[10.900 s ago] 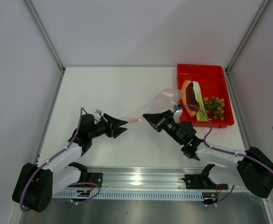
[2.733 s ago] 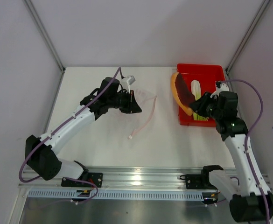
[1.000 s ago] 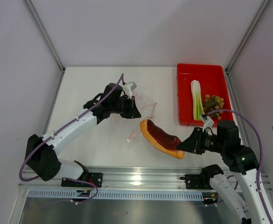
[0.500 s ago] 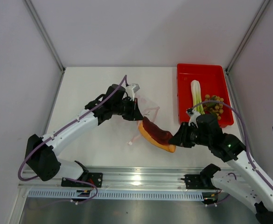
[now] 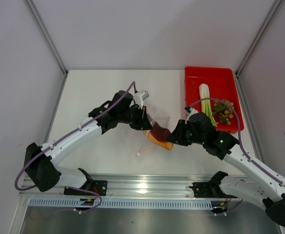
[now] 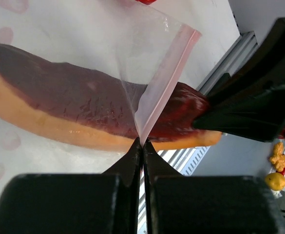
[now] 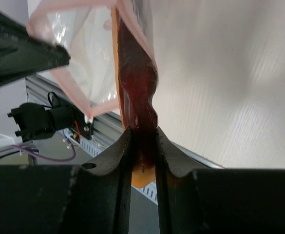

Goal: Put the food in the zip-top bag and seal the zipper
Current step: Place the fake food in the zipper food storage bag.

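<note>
My left gripper (image 5: 147,123) is shut on the rim of the clear zip-top bag (image 5: 157,116) and holds its mouth open above the table; the pinch shows in the left wrist view (image 6: 142,141). My right gripper (image 5: 173,138) is shut on the orange-skinned dark-red wedge (image 5: 160,136), whose far end is inside the bag's mouth (image 7: 132,73). The pink zipper strip (image 5: 146,149) hangs in the air above the table with its white slider at the end. The leek stalk (image 5: 206,105) and the grapes (image 5: 223,111) lie in the red tray (image 5: 196,78).
The red tray stands at the back right beside the right wall. A metal rail (image 5: 147,187) runs along the near edge between the arm bases. White enclosure walls stand close on the left, back and right.
My right gripper lifted the wedge out of the tray, carried it left and pushed its tip into the bag. My left gripper moved the held bag right and toward the wedge.
</note>
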Available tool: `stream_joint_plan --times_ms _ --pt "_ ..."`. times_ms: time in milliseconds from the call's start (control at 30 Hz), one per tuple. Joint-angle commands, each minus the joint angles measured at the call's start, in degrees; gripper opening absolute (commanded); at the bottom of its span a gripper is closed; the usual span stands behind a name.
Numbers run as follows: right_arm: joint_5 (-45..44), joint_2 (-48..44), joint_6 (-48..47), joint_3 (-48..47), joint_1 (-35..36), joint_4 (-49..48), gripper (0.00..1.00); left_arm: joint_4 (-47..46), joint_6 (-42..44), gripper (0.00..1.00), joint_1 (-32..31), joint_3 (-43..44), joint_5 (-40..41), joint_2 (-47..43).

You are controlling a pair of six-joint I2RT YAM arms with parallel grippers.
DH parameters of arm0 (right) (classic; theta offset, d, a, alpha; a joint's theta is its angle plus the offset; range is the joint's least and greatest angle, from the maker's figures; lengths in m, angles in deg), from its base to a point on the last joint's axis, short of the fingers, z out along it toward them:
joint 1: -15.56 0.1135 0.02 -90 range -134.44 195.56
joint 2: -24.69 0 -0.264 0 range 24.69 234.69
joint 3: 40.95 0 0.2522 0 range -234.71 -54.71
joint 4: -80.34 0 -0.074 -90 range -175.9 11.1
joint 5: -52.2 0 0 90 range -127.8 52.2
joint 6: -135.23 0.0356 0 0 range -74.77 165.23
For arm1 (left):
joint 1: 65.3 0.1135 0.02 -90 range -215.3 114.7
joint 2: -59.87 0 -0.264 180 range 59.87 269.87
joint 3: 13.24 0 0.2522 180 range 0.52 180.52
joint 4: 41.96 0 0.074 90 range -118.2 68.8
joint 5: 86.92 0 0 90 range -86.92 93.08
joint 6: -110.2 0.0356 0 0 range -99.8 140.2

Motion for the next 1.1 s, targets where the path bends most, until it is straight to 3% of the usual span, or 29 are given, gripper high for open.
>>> stream_joint_plan --times_ms 0,533,800,833,967,1067 --pt "-2.3 1.8 2.1 -2.4 0.5 -8.0 0.0 -0.7 -1.2 0.01 -1.1 1.2 -1.7 -3.4" --pt "-13.9 10.9 10.5 -2.4 5.5 -20.2 0.0 -6.2 -6.2 0.01 -3.3 -0.6 -5.5 -4.5" --pt "-15.7 15.5 10.4 -0.9 7.2 -25.5 0.03 -6.9 -7.2 0.01 -3.8 -1.2 -6.1 -5.9" --pt "-15.3 16.2 10.3 -0.7 7.2 -26.0 0.06 -6.9 -7.2 0.01 -3.9 -1.1 -5.8 -6.0" --pt "-13.3 17.0 9.0 -0.7 7.3 -25.3 0.51 -6.5 -7.1 0.0 -3.8 -1.1 -5.4 -6.1" --pt "-13.7 16.0 7.7 -1.4 7.3 -22.8 0.66 -6.3 -7.0 0.0 -3.8 -1.4 -4.8 -5.9"
